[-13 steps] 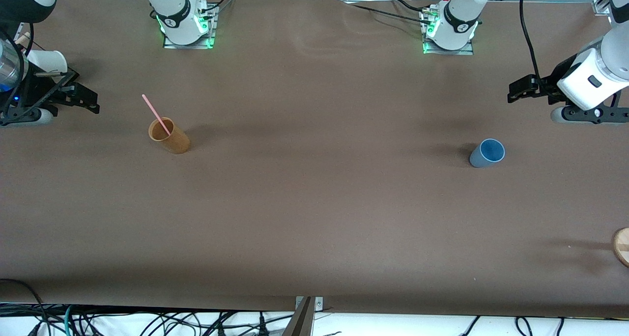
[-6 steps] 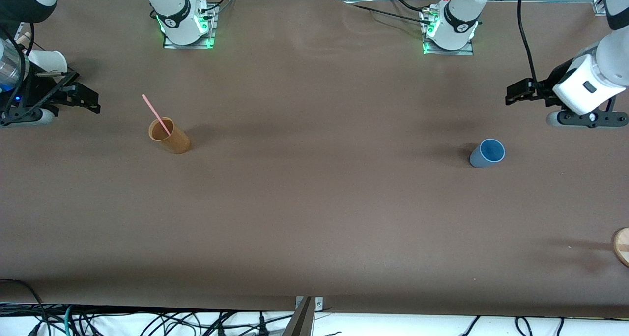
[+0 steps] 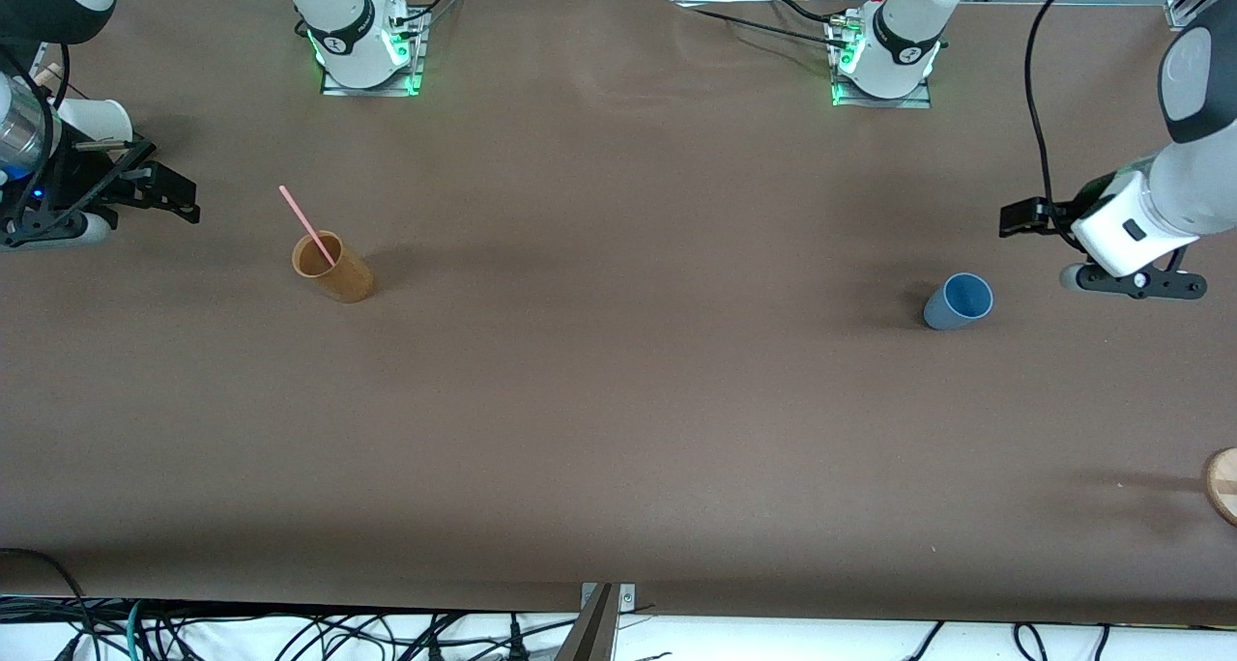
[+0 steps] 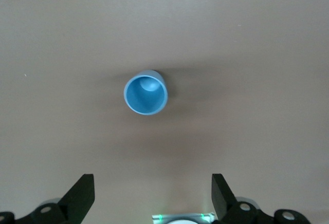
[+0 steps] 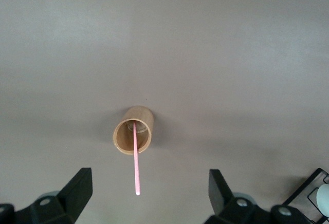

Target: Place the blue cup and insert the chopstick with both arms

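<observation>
Wooden disc (image 3: 1223, 485) at the tabletop (image 3: 618, 429) edge, left arm's end; nearest thing to the front camera.

Blue cup (image 3: 957, 302) upright on the tabletop toward the left arm's end, open and empty, nothing touching it. Left wrist view looks into its bright blue inside (image 4: 146, 95).

Left end effector (image 3: 1024, 218) in the air at about 2 o'clock from the blue cup in the front view, near it but apart. Fingers (image 4: 82, 196) spread wide, holding nothing.

Brown cup (image 3: 333, 267) upright toward the right arm's end, well apart from the blue cup. Chopstick (image 3: 306, 224) stands in it, leaning, free end pointing to roughly 11 o'clock in the front view. Right wrist view shows the stick (image 5: 135, 158) resting on the rim of the brown cup (image 5: 133, 130).

Right end effector (image 3: 174, 197) in the air at about 10 o'clock from the brown cup, well apart from it. Fingers (image 5: 78, 188) wide, empty.

White cup (image 3: 92, 120) farthest off, on the tabletop at the right arm's end.
</observation>
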Tool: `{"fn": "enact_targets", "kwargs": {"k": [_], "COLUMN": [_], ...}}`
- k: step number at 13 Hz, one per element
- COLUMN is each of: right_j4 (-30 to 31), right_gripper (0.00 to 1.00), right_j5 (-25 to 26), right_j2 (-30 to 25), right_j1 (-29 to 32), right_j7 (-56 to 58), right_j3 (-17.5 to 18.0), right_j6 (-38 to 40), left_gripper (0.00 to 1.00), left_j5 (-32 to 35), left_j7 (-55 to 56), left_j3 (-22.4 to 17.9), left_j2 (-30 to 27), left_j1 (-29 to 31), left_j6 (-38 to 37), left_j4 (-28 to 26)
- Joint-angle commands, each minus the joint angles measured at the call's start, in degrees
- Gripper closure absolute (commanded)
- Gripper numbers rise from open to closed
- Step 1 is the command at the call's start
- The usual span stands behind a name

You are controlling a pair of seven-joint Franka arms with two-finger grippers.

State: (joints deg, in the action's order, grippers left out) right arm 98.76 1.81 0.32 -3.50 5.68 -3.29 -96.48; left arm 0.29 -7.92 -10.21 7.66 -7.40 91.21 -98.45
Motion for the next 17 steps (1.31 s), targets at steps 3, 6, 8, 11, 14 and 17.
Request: {"fn": "enact_targets", "kwargs": {"k": [3,6,8,11,14,17], "right_j4": [-0.2,-0.2,-0.2,-0.2,-0.2,-0.2], "right_gripper": [0.00,0.00,0.00,0.00,0.00,0.00], "right_j5": [-0.6,-0.6,-0.7,-0.6,-0.7,-0.7], "right_j2": [-0.2,-0.2,-0.2,-0.2,-0.2,-0.1], "right_j1": [0.0,0.0,0.0,0.0,0.0,0.0], "right_j7": [-0.1,-0.2,-0.2,-0.2,-0.2,-0.2], "right_j3": [-0.1,-0.1,-0.1,-0.1,-0.1,-0.1], "right_j6": [0.9,0.9,0.9,0.9,0.9,0.9], "left_gripper": [0.00,0.00,0.00,0.00,0.00,0.00], "left_j5": [1.1,1.1,0.9,0.6,0.4,0.3], "left_j7": [-3.2,-3.2,-3.2,-3.2,-3.2,-3.2], "left_j3": [-0.7,-0.8,-0.7,-0.8,-0.7,-0.7], "left_j2": [-0.1,0.9,3.0,5.7,8.0,9.6], "left_j1": [2.4,4.9,5.6,5.6,5.6,5.4], "left_j6": [18.1,26.0,27.7,31.3,34.2,38.4], "left_j4": [-15.0,-20.7,-20.8,-20.9,-21.0,-22.6]}}
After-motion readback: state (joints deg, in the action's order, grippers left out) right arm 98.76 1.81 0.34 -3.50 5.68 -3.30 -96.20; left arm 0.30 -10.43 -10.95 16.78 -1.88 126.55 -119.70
